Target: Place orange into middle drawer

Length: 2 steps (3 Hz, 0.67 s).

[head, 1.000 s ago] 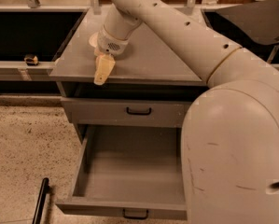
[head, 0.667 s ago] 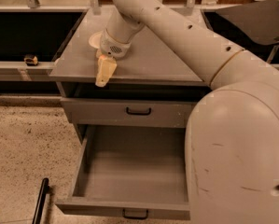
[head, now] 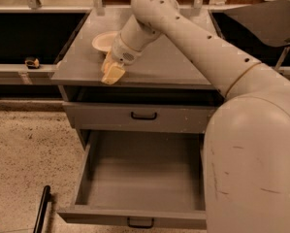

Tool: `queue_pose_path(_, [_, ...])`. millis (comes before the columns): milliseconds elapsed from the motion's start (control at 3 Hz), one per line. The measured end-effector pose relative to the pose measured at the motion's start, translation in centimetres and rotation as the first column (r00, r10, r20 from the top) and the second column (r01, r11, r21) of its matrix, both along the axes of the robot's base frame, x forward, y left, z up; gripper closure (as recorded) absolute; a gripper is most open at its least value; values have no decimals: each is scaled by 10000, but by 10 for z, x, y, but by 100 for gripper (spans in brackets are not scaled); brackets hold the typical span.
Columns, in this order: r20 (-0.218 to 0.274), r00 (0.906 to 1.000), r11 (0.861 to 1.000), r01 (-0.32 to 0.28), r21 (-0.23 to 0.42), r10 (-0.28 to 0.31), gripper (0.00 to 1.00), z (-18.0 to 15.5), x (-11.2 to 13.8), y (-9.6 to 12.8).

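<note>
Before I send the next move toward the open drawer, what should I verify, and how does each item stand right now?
1. Middle drawer pulled out: ok, and nothing lies on its visible floor.
2. Gripper above the drawer: not ok; it is at the front left edge of the cabinet top.
3. Orange held by the gripper: cannot tell; no orange shows anywhere.
4. Cream bowl out of the way: ok; it sits behind the gripper on the top.
5. Upper drawer front clear of the descent: ok; the open drawer reaches well forward of it.
</note>
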<state>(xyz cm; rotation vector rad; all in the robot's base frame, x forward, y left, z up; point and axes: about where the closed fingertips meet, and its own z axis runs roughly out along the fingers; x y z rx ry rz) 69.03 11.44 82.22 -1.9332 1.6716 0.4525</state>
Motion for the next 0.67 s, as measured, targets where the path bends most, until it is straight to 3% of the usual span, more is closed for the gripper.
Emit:
queue_pose_path(333, [-75,9999,9996,-121,249,123,96,3,0,-1])
queue_pose_path(667, [-75,9999,9996,-121,249,123,100,3,0,-1])
